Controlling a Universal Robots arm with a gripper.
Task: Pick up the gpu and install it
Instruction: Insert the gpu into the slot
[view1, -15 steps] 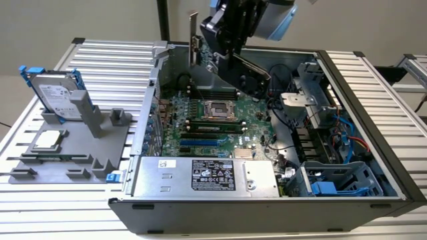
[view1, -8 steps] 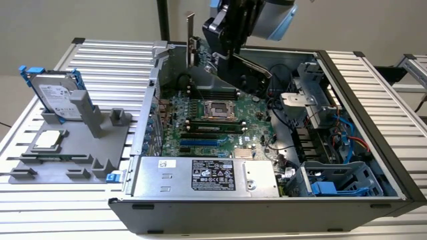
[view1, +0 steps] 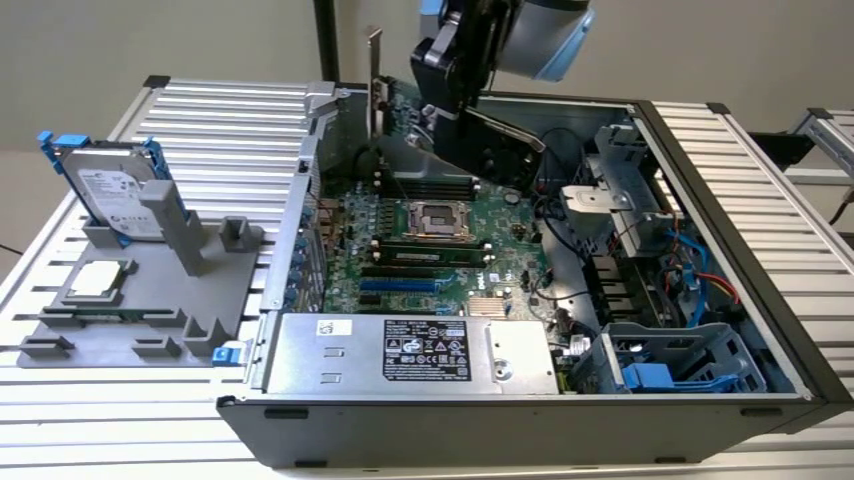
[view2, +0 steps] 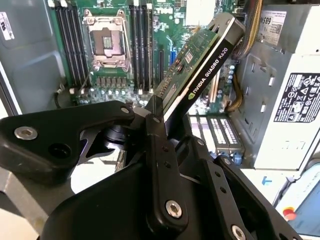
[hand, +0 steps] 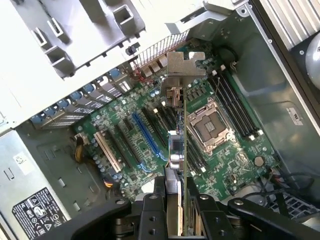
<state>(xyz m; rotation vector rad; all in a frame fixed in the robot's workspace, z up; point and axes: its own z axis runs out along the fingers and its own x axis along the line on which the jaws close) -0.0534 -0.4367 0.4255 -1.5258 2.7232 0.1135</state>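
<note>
Clamped shut on the gpu (view2: 202, 62) with the gripper (view2: 159, 117); card poking out past the fingers (view2: 156, 137); hanging over the motherboard (view1: 507, 225), upper middle of exterior view.

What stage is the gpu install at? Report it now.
Done: the gpu is picked up and gripped in the claw. In hand: the card hangs in the air over the motherboard inside the open case. Left: it is not yet seated in any slot, and the blue slot is empty.
</note>
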